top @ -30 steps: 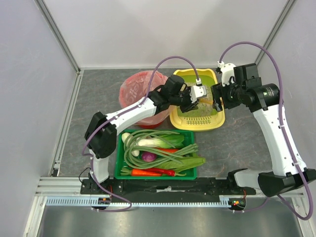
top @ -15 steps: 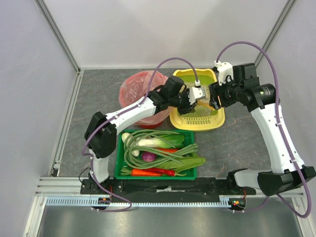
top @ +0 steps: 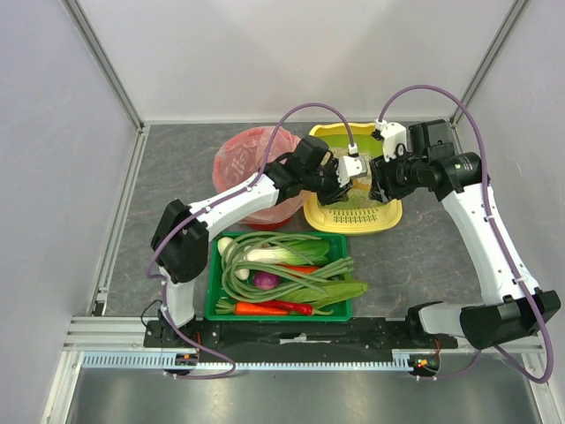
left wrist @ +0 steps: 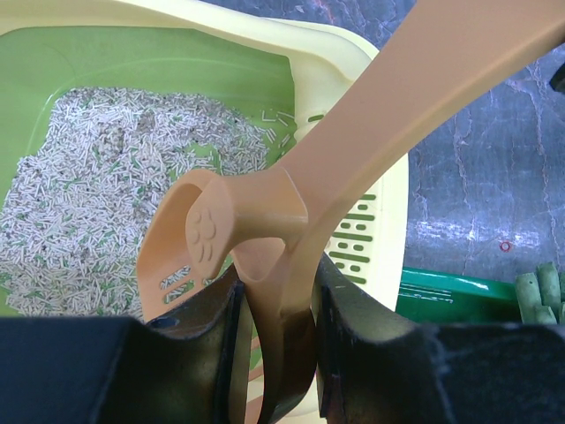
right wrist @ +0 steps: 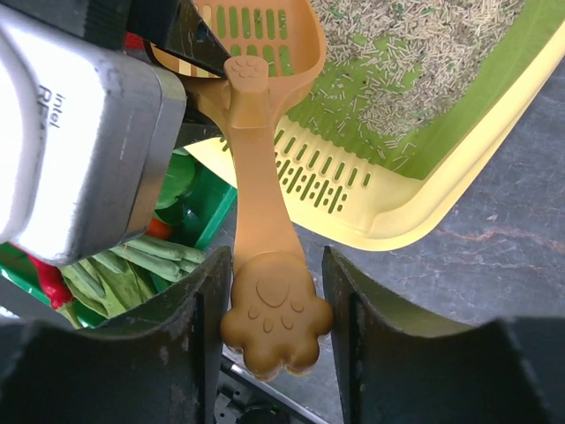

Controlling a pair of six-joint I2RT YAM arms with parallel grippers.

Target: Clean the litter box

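The yellow litter box (top: 353,218) with green lining and grey-beige litter stands at the back centre. It also shows in the left wrist view (left wrist: 388,177) and the right wrist view (right wrist: 415,216). My left gripper (top: 342,172) (left wrist: 278,291) is shut on the neck of an orange slotted scoop (left wrist: 353,132), held over the box's near rim. My right gripper (top: 378,181) (right wrist: 274,300) is open, its jaws on either side of the scoop's paw-shaped handle end (right wrist: 275,322), close to it on both sides. The scoop's bowl (right wrist: 265,35) hangs over the litter.
A red bin with a pink bag (top: 247,163) stands left of the litter box, under the left arm. A green tray of vegetables (top: 278,274) sits in front, near the arm bases; its edge shows in both wrist views (left wrist: 441,296) (right wrist: 190,212). Enclosure walls surround the dark tabletop.
My right gripper has moved left toward the left gripper, sliding over the scoop's handle end. The left gripper and the scoop have stayed put.
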